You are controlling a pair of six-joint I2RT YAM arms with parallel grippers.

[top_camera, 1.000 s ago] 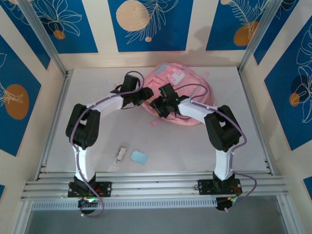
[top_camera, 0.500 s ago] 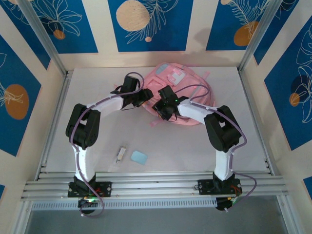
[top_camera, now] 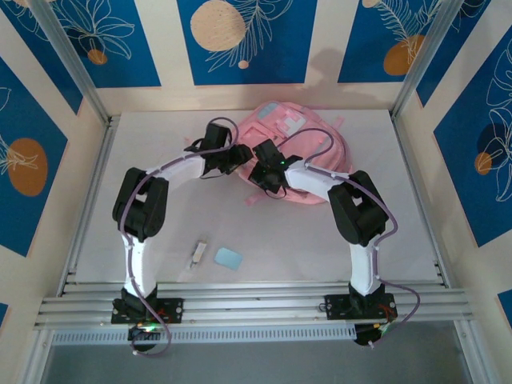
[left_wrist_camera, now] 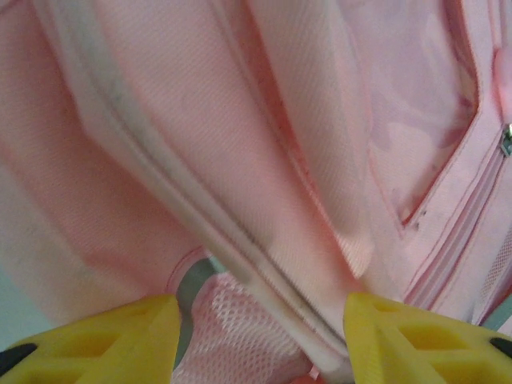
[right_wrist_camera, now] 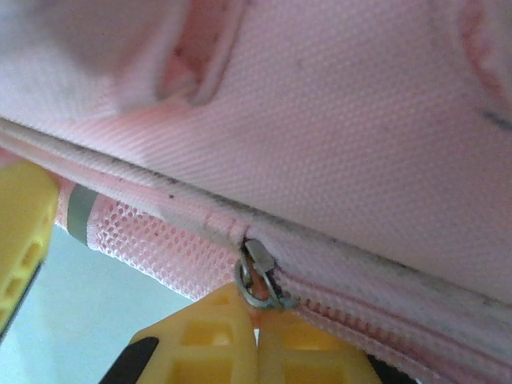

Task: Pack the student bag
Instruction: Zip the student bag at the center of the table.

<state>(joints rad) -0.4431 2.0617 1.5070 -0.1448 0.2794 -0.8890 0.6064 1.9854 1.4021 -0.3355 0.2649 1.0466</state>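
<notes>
The student bag (top_camera: 314, 138), a big soft pink backpack with a pale patch, lies at the back middle of the table. My left gripper (top_camera: 238, 154) is at its left edge. In the left wrist view its yellow fingers (left_wrist_camera: 120, 336) stand apart with the bag's piped seam (left_wrist_camera: 264, 264) and pink mesh bunched between them. My right gripper (top_camera: 259, 174) is just beside it on the bag's near-left edge. In the right wrist view the right gripper (right_wrist_camera: 258, 340) is shut, pinching the tab of the zipper pull (right_wrist_camera: 260, 280) where the zipper track begins.
A small white oblong item (top_camera: 198, 254) and a flat light-blue piece (top_camera: 228, 258) lie on the table near the front, left of centre. Aluminium frame posts and patterned walls close in the table on three sides.
My right gripper has closed onto the zipper pull and shifted a little left and away along the bag's edge. The bag has shifted slightly. The left gripper stays where it was.
</notes>
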